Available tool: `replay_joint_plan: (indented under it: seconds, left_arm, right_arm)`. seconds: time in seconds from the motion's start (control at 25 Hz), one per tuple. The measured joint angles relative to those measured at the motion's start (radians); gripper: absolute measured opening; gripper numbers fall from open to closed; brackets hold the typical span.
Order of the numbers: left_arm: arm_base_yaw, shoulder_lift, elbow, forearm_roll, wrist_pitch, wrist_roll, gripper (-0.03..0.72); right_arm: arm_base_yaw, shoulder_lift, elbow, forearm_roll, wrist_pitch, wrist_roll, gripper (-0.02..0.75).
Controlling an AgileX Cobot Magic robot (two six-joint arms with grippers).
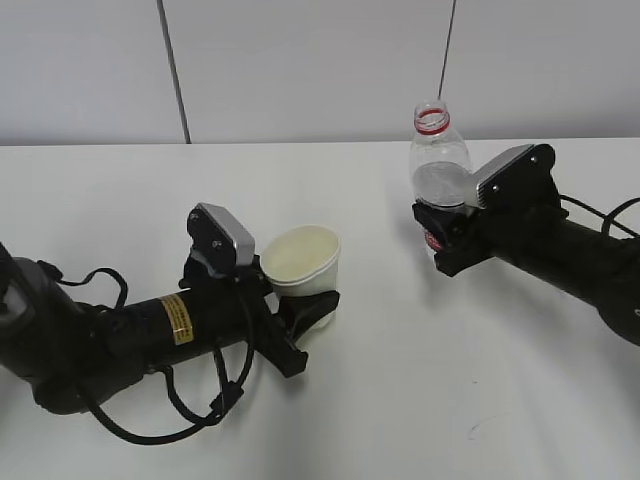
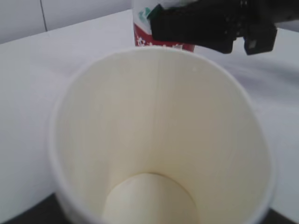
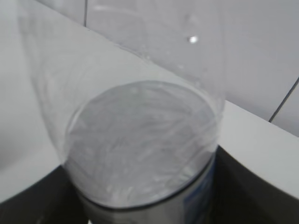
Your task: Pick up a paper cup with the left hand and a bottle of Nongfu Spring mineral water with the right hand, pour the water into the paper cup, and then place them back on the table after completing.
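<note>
Two arms hold the pour's halves: our left hand clasps the empty paper cup, mouth up to receive; right of the cup, our right hand grips the uncapped bottle upright, keeping its water in.

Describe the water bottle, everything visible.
The bottle is clear thin plastic, upright, uncapped, with a red ring at the neck and a red-and-white label low on the body. Water fills it to about the middle; droplets cling to the wall above. The right gripper closes round the labelled lower part. The gripper hides its base, so I cannot tell whether it stands on the table. It is right of the cup, apart from it.
</note>
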Motion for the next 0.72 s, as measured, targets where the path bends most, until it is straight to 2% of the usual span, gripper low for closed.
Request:
replay_joint_plan:
  seconds: [0.36,0.56,0.72]
  left_arm:
    - [-0.029,0.001,-0.041,0.005,0.0,-0.049,0.366]
    - [-0.029,0.005,-0.046,0.008,0.001,-0.05,0.366]
    - [-0.04,0.006,-0.046,0.018,0.002,-0.05,0.366]
  right_arm:
    - [0.0,-0.08,0.008,-0.067,0.154,-0.186,0.467]
    - [0.0,-0.091,0.008,-0.083,0.148,-0.314,0.464]
    - [0.0,-0.091,0.008,-0.085,0.084,-0.418,0.464]
